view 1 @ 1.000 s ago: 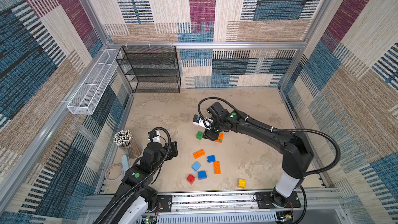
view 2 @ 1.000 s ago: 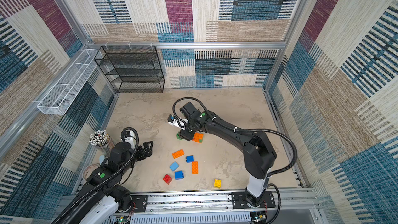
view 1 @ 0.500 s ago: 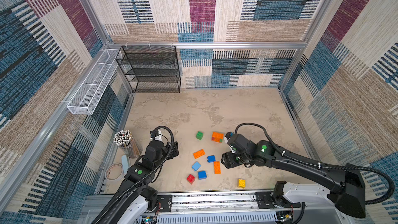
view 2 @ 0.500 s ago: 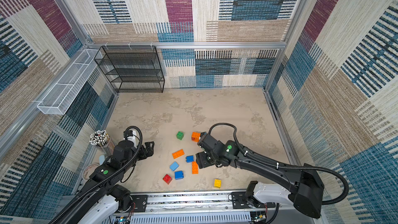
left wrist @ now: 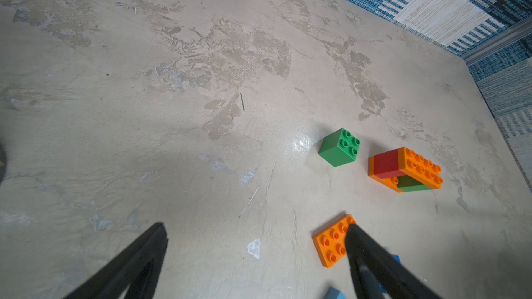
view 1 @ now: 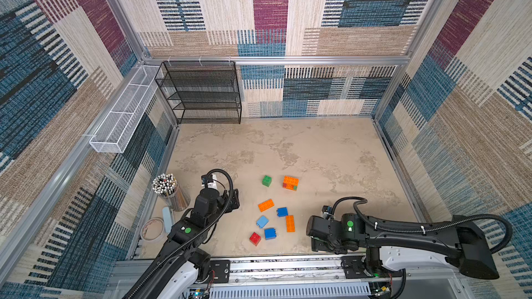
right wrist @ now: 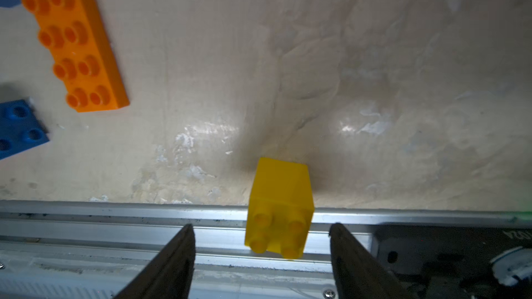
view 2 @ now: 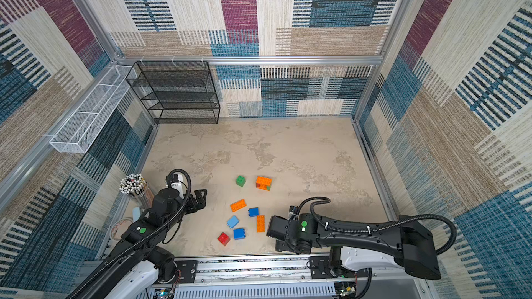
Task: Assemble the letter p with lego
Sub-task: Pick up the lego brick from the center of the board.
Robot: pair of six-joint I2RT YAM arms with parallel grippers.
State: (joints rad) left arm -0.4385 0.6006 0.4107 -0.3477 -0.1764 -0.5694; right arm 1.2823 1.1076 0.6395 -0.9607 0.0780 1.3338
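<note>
Looks like a light, rigid, slick yellow 2x2 lego brick [right wrist: 280, 188] sitting untouched between the spread fingers [right wrist: 172, 254] of the right gripper [right wrist: 261, 225], so best pinched across its flat sides; left gripper [left wrist: 255, 225] gaping too, holding nothing.

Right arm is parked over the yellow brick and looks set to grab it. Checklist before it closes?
1. Right gripper open and empty: ok.
2. Yellow brick in the gap between its fingers: ok, slightly off centre in the right wrist view.
3. Fingers low enough to grip it: cannot tell.
4. Long orange brick and blue brick apart from the grasp: ok.
5. Left gripper open and empty: ok.
6. Partial build clear of both arms: ok.
</note>
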